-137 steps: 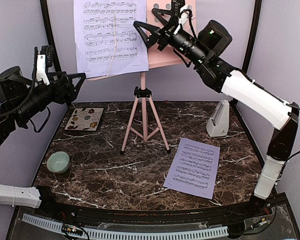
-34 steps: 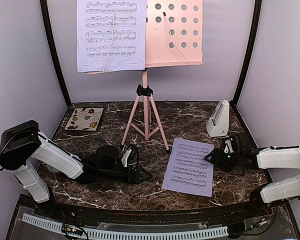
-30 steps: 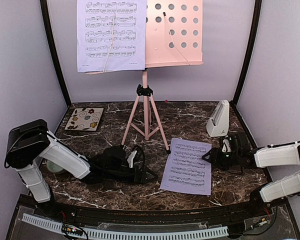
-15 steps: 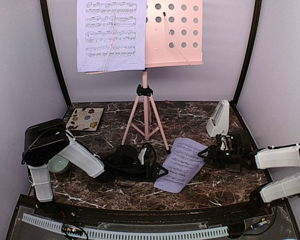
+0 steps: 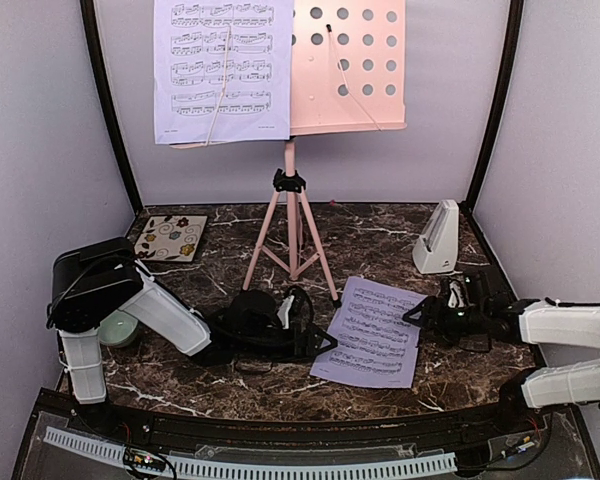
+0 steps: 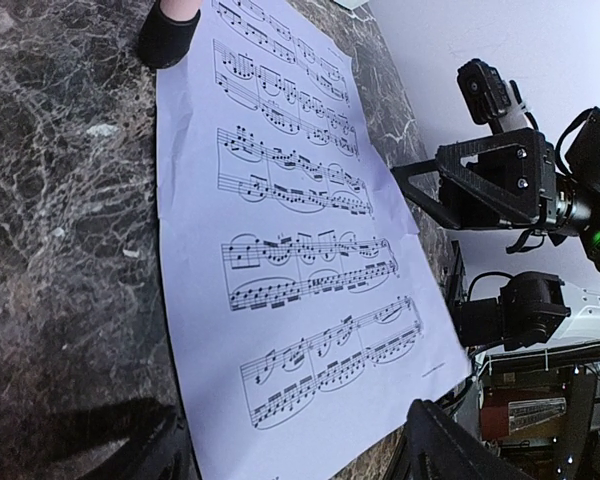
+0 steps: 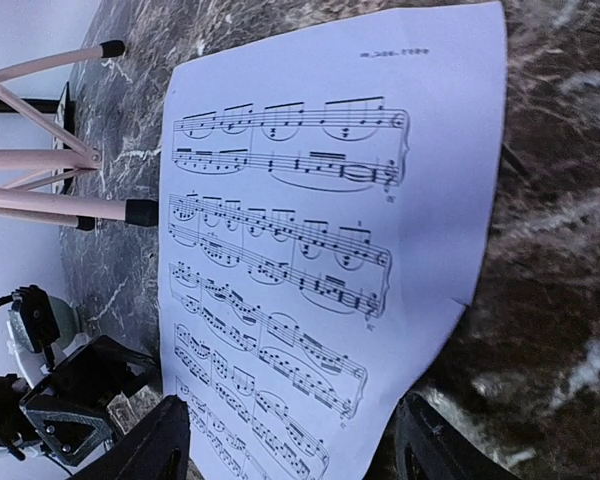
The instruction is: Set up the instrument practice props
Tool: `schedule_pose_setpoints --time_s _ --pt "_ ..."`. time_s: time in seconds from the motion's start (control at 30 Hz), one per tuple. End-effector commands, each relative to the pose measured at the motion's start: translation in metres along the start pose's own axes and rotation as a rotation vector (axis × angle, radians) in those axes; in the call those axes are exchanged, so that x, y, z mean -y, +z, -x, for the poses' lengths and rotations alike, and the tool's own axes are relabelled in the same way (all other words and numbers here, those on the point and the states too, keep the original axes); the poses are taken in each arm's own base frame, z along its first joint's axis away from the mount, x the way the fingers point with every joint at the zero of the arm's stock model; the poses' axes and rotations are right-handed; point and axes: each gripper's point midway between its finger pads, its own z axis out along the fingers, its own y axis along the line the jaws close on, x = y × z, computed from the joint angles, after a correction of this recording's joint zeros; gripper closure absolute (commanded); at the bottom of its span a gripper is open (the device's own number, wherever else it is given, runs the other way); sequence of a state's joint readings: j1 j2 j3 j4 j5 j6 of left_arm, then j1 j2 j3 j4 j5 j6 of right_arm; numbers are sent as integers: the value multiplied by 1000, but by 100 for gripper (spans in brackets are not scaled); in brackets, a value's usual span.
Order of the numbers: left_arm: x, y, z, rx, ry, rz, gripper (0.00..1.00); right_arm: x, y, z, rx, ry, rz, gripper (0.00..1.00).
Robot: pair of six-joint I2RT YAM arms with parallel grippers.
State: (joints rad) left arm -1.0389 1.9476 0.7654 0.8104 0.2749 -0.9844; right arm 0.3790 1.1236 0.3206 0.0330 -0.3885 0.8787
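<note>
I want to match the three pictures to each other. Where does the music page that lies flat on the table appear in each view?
Top view: the page is in the lower middle, slightly to the right.
Left wrist view: the page fills the centre, from the top edge to the bottom.
Right wrist view: the page fills the centre, slanted.
Shared landmark: the pink stand's black foot, at the page's edge in every view.

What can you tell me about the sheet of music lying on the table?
The sheet of music is a white paper page printed with black staves of notes. It lies face up on the dark marbled table, right of the pink stand, whose black-capped foot meets its left edge. It is nearly flat, one edge slightly lifted. The left gripper and right gripper sit open at opposite edges; neither pinches it.
</note>
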Motion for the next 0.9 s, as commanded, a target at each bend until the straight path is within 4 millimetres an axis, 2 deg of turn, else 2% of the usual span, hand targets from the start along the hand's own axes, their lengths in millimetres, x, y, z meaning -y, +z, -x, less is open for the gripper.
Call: schedule_pose_setpoints --time_s 0.0,0.2,0.37,0.67,0.87 --pt "-7 3 -4 -9 -9 24 23 19 -15 -7 21 55 -103 28" --pt "-6 3 -3 -5 -13 17 23 29 -28 -10 40 112 -171 26" --pt "-4 5 -2 -4 -7 13 24 45 -22 -16 36 138 -210 30" --pt "-5 7 -2 -6 -7 11 25 27 6 -13 5 164 -67 47" --pt "-5 8 -1 -4 -8 9 25 8 9 -3 29 139 14 60"
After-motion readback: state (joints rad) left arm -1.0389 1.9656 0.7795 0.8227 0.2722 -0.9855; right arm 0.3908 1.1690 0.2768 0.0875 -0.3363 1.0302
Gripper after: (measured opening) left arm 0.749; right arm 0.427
